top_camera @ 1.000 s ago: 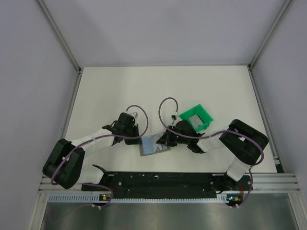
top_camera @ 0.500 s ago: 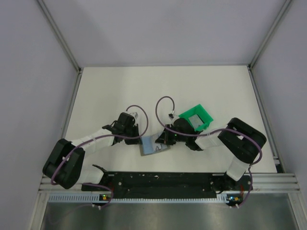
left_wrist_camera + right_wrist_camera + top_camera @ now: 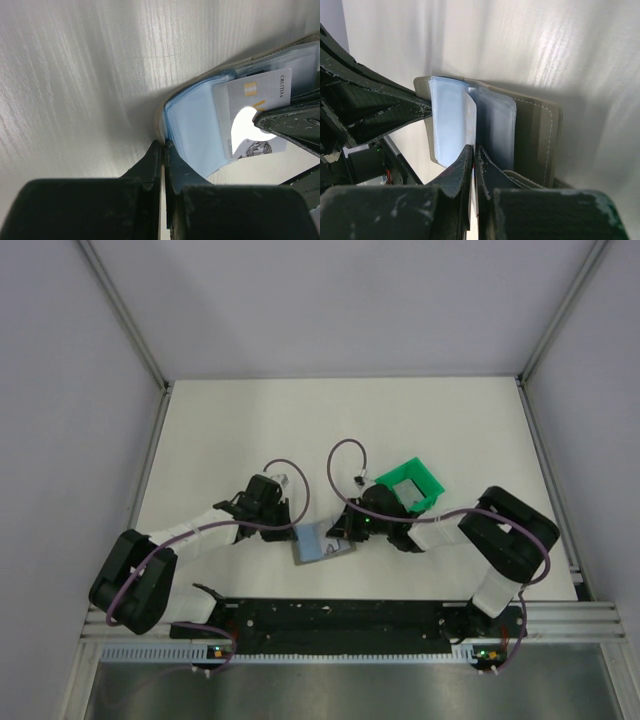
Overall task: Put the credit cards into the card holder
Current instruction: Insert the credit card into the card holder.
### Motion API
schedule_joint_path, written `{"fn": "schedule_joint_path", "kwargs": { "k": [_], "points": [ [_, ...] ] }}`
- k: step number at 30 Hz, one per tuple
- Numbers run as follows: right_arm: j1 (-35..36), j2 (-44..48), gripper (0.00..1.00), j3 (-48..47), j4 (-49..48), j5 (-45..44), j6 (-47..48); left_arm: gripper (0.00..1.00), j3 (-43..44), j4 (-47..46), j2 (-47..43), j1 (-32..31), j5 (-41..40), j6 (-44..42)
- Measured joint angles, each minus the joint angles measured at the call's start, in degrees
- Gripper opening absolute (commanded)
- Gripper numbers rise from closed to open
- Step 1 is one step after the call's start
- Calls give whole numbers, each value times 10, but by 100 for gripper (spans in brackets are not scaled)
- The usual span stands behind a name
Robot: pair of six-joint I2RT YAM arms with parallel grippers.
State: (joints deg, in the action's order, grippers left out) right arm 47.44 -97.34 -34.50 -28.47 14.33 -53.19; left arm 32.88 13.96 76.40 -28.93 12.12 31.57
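The card holder (image 3: 316, 543) lies open between the two arms, light blue sleeves inside a grey cover (image 3: 535, 135). My left gripper (image 3: 291, 526) is shut on the edge of a blue sleeve flap (image 3: 192, 125) and holds it up. My right gripper (image 3: 338, 534) is shut on a credit card (image 3: 260, 89), a pale grey card with a gold chip. The card's leading end sits between the blue sleeves (image 3: 470, 112). In the right wrist view the card shows edge-on between my fingers (image 3: 462, 165). No other cards are in view.
A bright green open frame tray (image 3: 411, 486) stands just right of the right gripper's wrist. The black rail (image 3: 330, 615) with the arm bases runs along the near edge. Grey walls enclose the white table (image 3: 330, 420) on three sides.
My right gripper has nudged slightly left toward the card holder with the card in it. The left arm and the holder have barely moved.
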Motion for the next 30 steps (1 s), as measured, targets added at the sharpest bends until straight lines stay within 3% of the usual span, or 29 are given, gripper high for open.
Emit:
{"fn": "schedule_joint_path", "kwargs": {
  "k": [9,17,30],
  "points": [
    [0,17,0,11,16,-29,-30,0,0,-7,0,0,0,0],
    [2,-17,0,11,-33,6,-40,0,0,-6,0,0,0,2],
    [23,-16,17,1,-10,-21,-40,0,0,-6,0,0,0,3]
  ]
}}
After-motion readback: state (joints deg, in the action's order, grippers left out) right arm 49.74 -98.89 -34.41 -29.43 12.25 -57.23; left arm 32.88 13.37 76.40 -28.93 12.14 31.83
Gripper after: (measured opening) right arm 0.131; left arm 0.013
